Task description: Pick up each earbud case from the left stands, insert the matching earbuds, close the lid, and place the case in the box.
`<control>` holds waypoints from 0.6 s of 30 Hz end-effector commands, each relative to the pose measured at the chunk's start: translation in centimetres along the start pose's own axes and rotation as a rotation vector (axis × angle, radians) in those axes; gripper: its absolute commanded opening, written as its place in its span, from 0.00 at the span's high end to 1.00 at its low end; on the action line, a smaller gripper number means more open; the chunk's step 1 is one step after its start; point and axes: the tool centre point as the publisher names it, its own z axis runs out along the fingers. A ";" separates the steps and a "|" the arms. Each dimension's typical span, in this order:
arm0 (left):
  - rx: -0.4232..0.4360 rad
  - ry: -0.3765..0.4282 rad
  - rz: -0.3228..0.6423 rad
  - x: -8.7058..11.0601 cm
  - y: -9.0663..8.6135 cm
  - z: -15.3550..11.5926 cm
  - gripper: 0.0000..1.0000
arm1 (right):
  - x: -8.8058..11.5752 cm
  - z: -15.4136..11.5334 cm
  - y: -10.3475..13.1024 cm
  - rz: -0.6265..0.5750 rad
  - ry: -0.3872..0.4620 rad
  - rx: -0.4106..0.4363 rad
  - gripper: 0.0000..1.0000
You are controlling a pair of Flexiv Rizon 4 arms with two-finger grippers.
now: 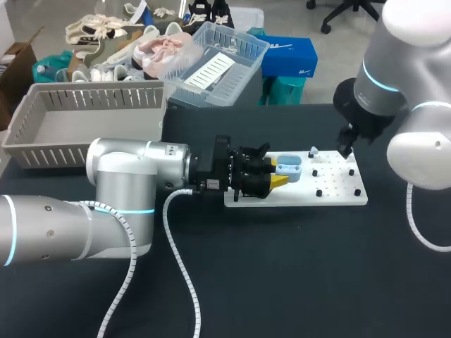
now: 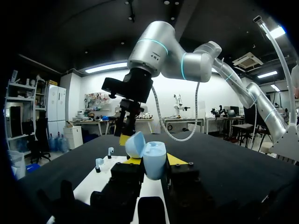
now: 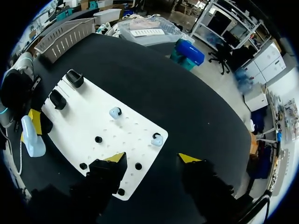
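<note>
Left gripper (image 2: 154, 162) clamps the open case (image 2: 154, 156) (lid (image 2: 135, 143) up), right gripper (image 3: 153, 157) wide over the board (image 3: 84, 116), both earbuds (image 3: 157, 139) still sitting on it, box (image 1: 91, 95) looks empty, so early days

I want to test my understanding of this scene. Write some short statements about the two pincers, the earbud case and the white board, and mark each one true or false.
1. The left pincer is shut on the light blue case. True.
2. The case's lid is closed. False: it stands open.
3. The right pincer holds an earbud. False: it is open and empty; both earbuds sit on the white board.
4. Two black stands on the board are empty. True.
</note>
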 end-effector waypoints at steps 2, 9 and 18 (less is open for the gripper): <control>0.002 0.000 0.000 0.1 0.1 0.0 1.00 | -0.5 0.9 -0.5 0.005 0.037 -0.003 0.43; 0.002 0.000 0.000 0.1 0.1 0.0 1.00 | -0.4 1.7 -0.4 -0.001 0.055 -0.001 0.53; 0.002 0.000 0.000 0.1 0.1 0.0 1.00 | -0.7 2.3 -0.3 -0.018 0.065 0.002 0.51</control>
